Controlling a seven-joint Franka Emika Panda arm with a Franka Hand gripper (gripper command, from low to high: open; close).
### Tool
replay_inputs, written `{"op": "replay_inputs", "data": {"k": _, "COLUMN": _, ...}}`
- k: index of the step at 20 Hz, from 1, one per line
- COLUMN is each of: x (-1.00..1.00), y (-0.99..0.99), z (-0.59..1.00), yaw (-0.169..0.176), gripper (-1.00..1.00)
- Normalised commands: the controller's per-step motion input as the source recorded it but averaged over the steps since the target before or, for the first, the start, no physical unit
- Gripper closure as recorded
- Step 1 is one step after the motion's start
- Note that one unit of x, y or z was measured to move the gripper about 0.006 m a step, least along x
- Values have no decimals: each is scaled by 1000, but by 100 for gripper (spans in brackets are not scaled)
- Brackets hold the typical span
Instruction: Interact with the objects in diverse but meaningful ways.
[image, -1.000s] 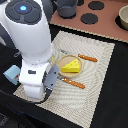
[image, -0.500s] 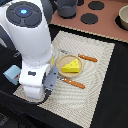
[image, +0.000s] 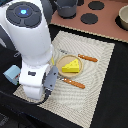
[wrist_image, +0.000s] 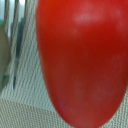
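Red tomato-like ball (wrist_image: 82, 60) looms right under the wrist camera, over the woven mat (image: 100, 70). Gripper hidden, state impossible to tell. Yellow cheese wedge (image: 70, 65) sits on round tan plate (image: 61, 61) mid-desk.

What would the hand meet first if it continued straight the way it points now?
Probably the smooth red tomato-like ball, which fills the wrist view very close ahead. The woven beige placemat lies behind it. The hand itself is not visible.
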Motion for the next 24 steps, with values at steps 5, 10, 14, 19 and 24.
{"op": "replay_inputs", "data": {"k": 5, "x": 261, "y": -45, "z": -2, "yaw": 7, "gripper": 100}}
{"op": "replay_inputs", "data": {"k": 10, "x": 271, "y": -107, "z": -51, "yaw": 0, "gripper": 100}}
{"op": "replay_inputs", "data": {"k": 14, "x": 36, "y": -126, "z": 822, "yaw": 0, "gripper": 100}}
{"op": "replay_inputs", "data": {"k": 19, "x": -25, "y": 177, "z": 1000, "yaw": -6, "gripper": 100}}
{"op": "replay_inputs", "data": {"k": 24, "x": 7, "y": 311, "z": 961, "yaw": 0, "gripper": 100}}
